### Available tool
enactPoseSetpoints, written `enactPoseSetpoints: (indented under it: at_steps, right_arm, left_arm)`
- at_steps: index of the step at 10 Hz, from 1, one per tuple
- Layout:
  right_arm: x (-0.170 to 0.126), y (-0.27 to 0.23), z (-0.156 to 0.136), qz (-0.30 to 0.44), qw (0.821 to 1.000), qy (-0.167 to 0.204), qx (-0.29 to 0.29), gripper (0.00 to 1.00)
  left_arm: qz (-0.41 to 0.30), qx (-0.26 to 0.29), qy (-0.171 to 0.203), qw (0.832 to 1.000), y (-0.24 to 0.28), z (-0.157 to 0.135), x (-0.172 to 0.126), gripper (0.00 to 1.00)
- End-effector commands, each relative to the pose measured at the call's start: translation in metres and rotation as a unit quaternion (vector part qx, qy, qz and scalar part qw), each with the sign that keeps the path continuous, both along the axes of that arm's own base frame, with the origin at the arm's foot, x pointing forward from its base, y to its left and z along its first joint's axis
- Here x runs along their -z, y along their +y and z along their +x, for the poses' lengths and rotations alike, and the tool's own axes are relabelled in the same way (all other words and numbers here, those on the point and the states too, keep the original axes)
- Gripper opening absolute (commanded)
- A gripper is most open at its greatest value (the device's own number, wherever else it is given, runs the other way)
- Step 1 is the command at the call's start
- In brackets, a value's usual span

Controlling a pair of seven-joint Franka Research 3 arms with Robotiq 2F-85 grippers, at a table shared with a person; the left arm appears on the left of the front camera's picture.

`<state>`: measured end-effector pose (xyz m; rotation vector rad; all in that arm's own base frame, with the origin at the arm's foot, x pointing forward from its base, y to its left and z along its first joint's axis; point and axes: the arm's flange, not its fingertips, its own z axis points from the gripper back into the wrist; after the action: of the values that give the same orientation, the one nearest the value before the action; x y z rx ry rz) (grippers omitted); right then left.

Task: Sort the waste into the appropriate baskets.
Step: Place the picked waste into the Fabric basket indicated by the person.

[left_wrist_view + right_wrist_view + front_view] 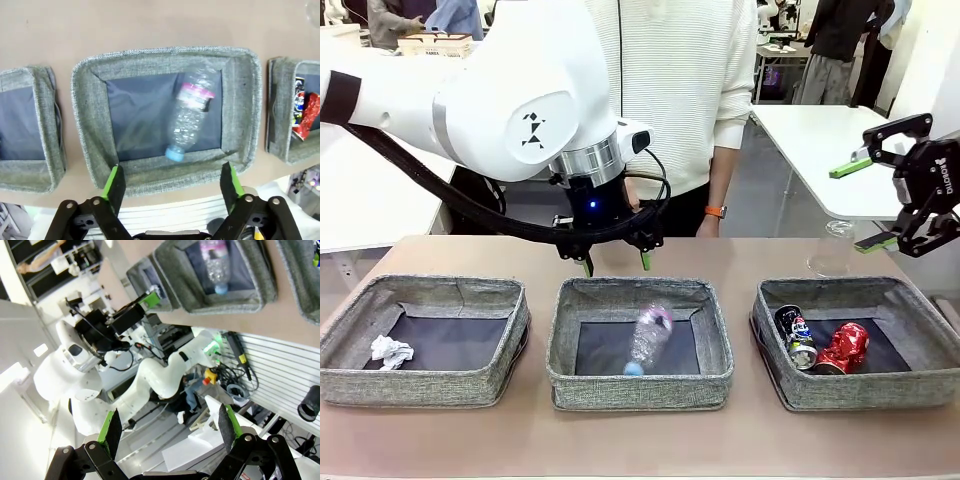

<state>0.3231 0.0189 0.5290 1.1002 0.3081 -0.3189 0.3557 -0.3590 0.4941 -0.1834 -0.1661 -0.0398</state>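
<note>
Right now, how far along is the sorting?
Done: paper ball in left basket, pink-labelled bottle in middle basket, red can and dark can in right basket. In hand: nothing; left claw and right claw open. Left: clear cup on the table behind that basket.

Set in a row across the surface (pixel 640 440): left basket (pixel 420 385), middle basket (pixel 640 388), right basket (pixel 865 390). In the left basket's near-left corner, a paper ball (pixel 390 351). Lying in the middle basket, a bottle (pixel 648 338), cap toward the near wall. In the right basket, printed can (pixel 796 335) just left of crushed can (pixel 844 348). Behind that basket, upright on the surface, a cup (pixel 833 248). Above the middle basket's far rim, left pincer (pixel 617 265); higher, behind the right basket, right pincer (pixel 860 205).
</note>
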Motion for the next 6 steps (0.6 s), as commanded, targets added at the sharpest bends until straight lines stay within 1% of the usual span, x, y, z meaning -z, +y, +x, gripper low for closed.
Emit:
enactPoseSetpoints:
  at_steps: [1,3,4,5,6]
  right_arm:
    - [-0.004,0.002,0.001,0.007,1.0,0.008,0.005,1.0]
    - [-0.004,0.002,0.001,0.007,1.0,0.008,0.005,1.0]
    - [-0.004,0.002,0.001,0.007,1.0,0.008,0.005,1.0]
    - [-0.004,0.002,0.001,0.007,1.0,0.008,0.005,1.0]
    - [-0.004,0.002,0.001,0.007,1.0,0.008,0.005,1.0]
  left_arm:
    - [-0.007,-0.005,0.005,1.0,-0.002,0.002,-0.003,1.0]
    - [-0.007,-0.001,0.01,1.0,0.0,0.003,-0.006,1.0]
    - [-0.017,0.011,0.03,0.999,0.009,0.005,-0.013,1.0]
    - [-0.038,0.021,0.058,0.997,0.026,0.008,-0.026,1.0]
    - [-0.057,0.038,0.107,0.992,0.05,0.01,-0.044,1.0]
